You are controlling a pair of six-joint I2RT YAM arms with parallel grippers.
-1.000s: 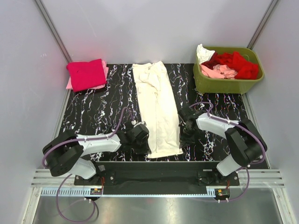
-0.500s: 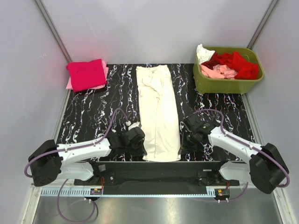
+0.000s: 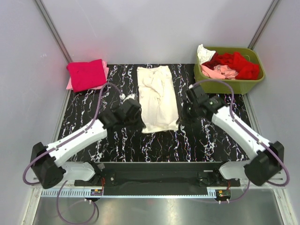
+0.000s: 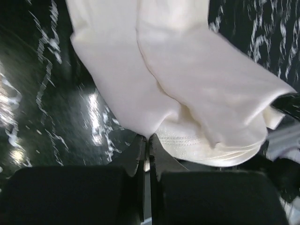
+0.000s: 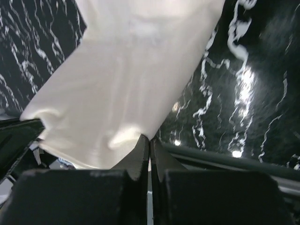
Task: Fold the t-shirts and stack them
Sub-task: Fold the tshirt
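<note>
We have both pincers pinched shut on the cream t-shirt (image 3: 158, 93), one corner of its near hem in each. The left pincer (image 3: 138, 124) grips the corner on its inner side and the right pincer (image 3: 182, 121) grips the opposite one, so the shirt spans the gap between them. From the left wrist, the cloth hangs in two layers just ahead of the closed jaws, with hem stitching right beside the tips. From the right wrist, one smooth sheet runs away ahead of the tips, with bare desk (image 3: 117, 145) to their outer side. The hem looks lifted off the desk, so we judge that folding the near end over the far end is under way, not finished.

As we read the scene, two shirts are done. A folded magenta t-shirt (image 3: 86, 74) lies on a pale pink t-shirt (image 3: 71, 86), and this stack sits well ahead of the left pincer, on its outer side. The cream one already lies as a narrow strip.

It remains to lay this fold down, perhaps halve it again, and carry it to the stack. Ahead of the right pincer and to its outer side, the bin (image 3: 225, 86) holds a crumpled red t-shirt (image 3: 236, 63), a pink t-shirt (image 3: 220, 71) and a white t-shirt (image 3: 203, 52), none of them folded. We put the task at under half done.
</note>
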